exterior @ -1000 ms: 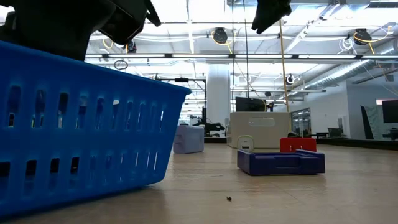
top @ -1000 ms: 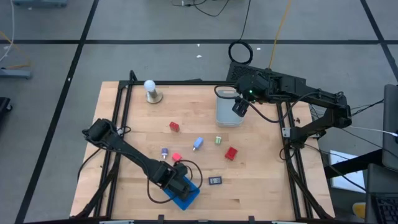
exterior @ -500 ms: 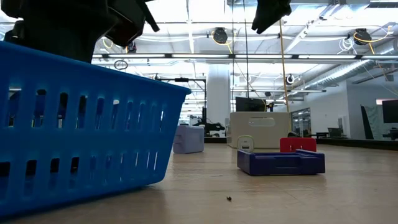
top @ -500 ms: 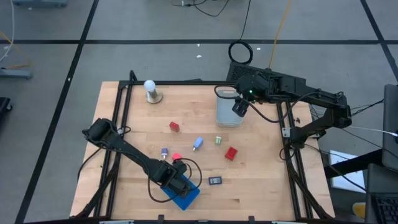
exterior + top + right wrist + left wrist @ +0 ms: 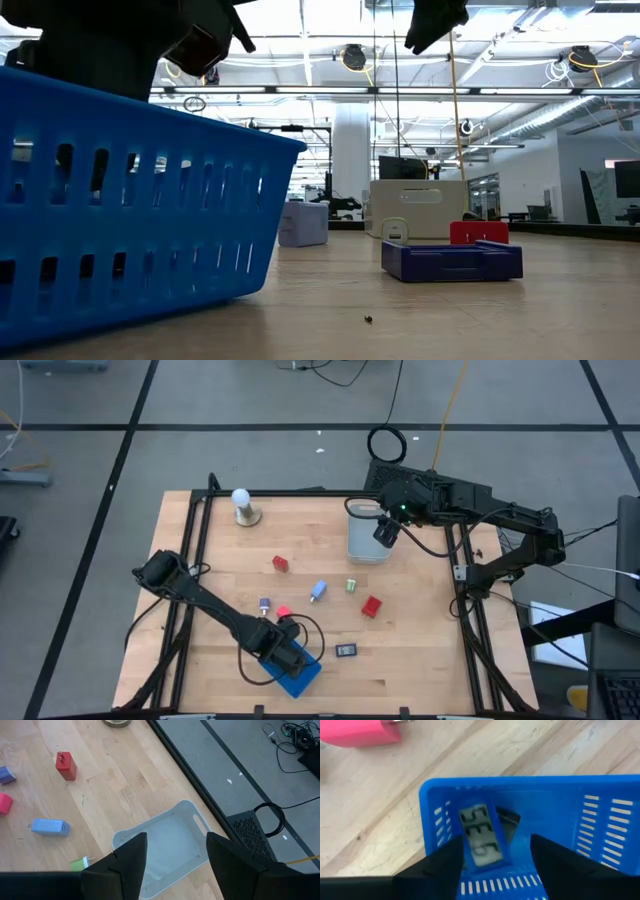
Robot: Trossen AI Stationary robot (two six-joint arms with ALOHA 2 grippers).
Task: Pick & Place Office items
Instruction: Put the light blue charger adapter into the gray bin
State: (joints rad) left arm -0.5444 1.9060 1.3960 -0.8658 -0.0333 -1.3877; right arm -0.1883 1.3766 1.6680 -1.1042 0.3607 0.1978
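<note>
My left gripper [image 5: 290,658] hangs open over the blue tray [image 5: 300,675] at the table's near edge. In the left wrist view a flat rectangle with a pale label [image 5: 482,837] lies in the tray [image 5: 600,820] between my spread fingers, untouched, partly over a flat black piece [image 5: 509,819]. On the wood lie two red blocks [image 5: 280,564] [image 5: 372,606], a pale blue tube [image 5: 318,591], a green bit [image 5: 352,585], a purple bit [image 5: 264,604], a pink piece [image 5: 284,613] and a black rectangle [image 5: 346,650]. My right gripper [image 5: 385,532] waits open above the clear bin [image 5: 365,540].
A white ball on a round stand [image 5: 243,508] stands near the far left corner. Black frame rails [image 5: 190,560] run along the table's left and right sides. Open wood lies between the scattered pieces and the near right corner. The clear bin [image 5: 165,845] holds nothing I can see.
</note>
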